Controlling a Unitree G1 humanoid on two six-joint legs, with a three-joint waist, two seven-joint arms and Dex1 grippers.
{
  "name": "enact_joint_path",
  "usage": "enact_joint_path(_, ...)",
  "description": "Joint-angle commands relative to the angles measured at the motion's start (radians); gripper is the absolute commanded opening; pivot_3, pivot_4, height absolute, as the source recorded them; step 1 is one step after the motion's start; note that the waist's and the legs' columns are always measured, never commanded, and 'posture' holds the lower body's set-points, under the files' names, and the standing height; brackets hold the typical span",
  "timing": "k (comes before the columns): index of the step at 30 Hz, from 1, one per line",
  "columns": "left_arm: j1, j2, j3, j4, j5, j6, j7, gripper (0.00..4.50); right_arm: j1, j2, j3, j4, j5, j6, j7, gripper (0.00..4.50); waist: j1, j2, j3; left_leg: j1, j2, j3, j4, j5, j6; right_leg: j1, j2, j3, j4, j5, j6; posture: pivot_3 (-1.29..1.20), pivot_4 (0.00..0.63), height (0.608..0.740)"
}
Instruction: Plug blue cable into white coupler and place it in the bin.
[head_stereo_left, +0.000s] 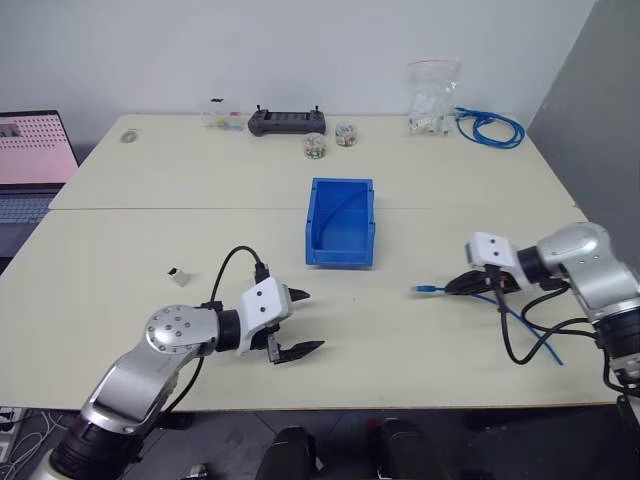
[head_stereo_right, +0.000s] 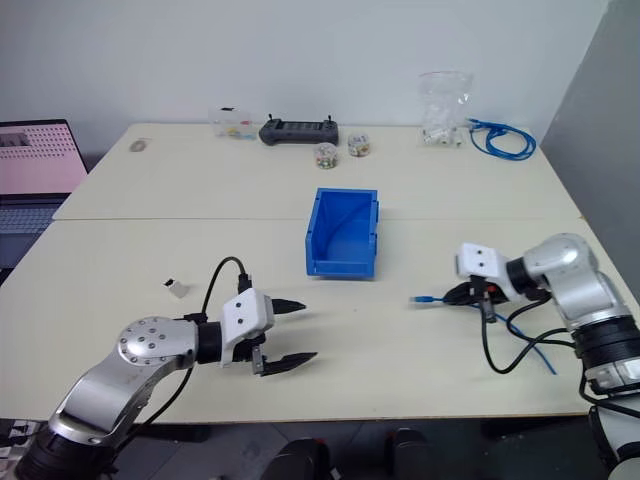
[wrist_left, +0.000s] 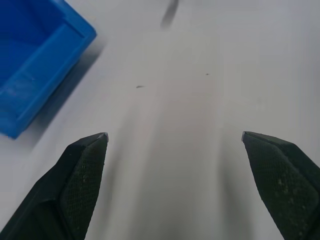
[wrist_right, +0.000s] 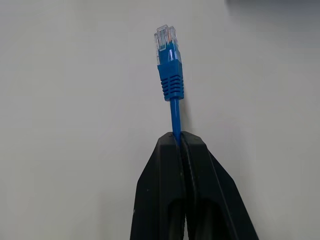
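On the right side of the tabletop (head_stereo_left: 420, 200), the right tool (head_stereo_left: 462, 286) has its two black fingers (wrist_right: 167, 165) pressed together on the blue cable (head_stereo_left: 510, 316), pinching it just behind the plug. From the wrist, that plug end sticks straight out past the fingertips, with a ribbed blue boot and a clear tip. It points left, just above the tabletop, and the rest of the cable trails back to the right and toward the near edge, under the arm's black wires.

Toward the near left, the left tool (head_stereo_left: 304, 323) hovers low over the tabletop with its fingers (wrist_left: 85, 172) spread wide apart and nothing between them. It points right, toward the middle.

Between the two arms and a little farther back stands the bin (head_stereo_left: 341, 222), open on top and well apart from both tools. Its corner also appears in the left wrist view.

Farther left, the white coupler (head_stereo_left: 179, 276) lies alone on the tabletop, near the left arm but not touching it.

Along the far edge sit a black controller (head_stereo_left: 286, 122), two small round containers (head_stereo_left: 314, 146), a clear plastic bag (head_stereo_left: 432, 98) and a coiled bundle of blue cables (head_stereo_left: 490, 127). A laptop (head_stereo_left: 32, 160) stands at the far left.
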Motion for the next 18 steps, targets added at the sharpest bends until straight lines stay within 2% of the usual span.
enact_joint_path(1,0.053,0.05,0.084,0.038,0.031,-0.079,-0.009,4.5,-0.034,0.14,0.102,-0.099,-0.012,0.079,-0.044,0.03,-0.002,0.0,0.0,0.0,0.001,0.0,0.0,0.0,0.0,0.0,0.001,0.0,0.0,0.0,0.0,0.0,0.15,0.74)
enact_joint_path(8,0.192,0.088,0.186,0.099,0.043,-0.147,-0.005,4.5,-0.138,0.448,0.214,0.117,-0.099,0.08,-0.223,0.03,-0.001,0.0,0.0,0.0,0.002,0.001,0.0,0.0,0.0,-0.002,0.001,0.0,0.0,0.001,-0.002,0.0,0.15,0.74)
enact_joint_path(13,0.23,0.093,0.211,0.125,0.055,-0.177,-0.008,4.5,-0.174,0.514,0.221,0.24,-0.13,0.051,-0.267,0.03,0.012,0.0,0.001,-0.002,0.002,0.0,-0.001,0.0,0.0,-0.002,0.001,0.0,0.0,0.002,-0.003,0.0,0.15,0.74)
enact_joint_path(17,0.197,0.062,0.208,0.167,0.048,-0.182,0.013,4.5,-0.173,0.54,0.213,0.256,-0.123,0.059,-0.283,0.88,0.011,0.0,0.001,-0.001,0.001,0.001,-0.001,0.0,0.0,-0.002,0.001,0.0,-0.001,0.003,-0.006,0.0,0.15,0.74)
enact_joint_path(18,0.182,0.053,0.2,0.181,0.047,-0.185,0.014,4.5,-0.171,0.543,0.21,0.251,-0.117,0.065,-0.285,1.24,0.01,0.0,0.001,-0.001,0.002,0.001,-0.001,0.0,0.0,-0.002,0.001,0.0,-0.001,0.003,-0.006,0.0,0.15,0.74)
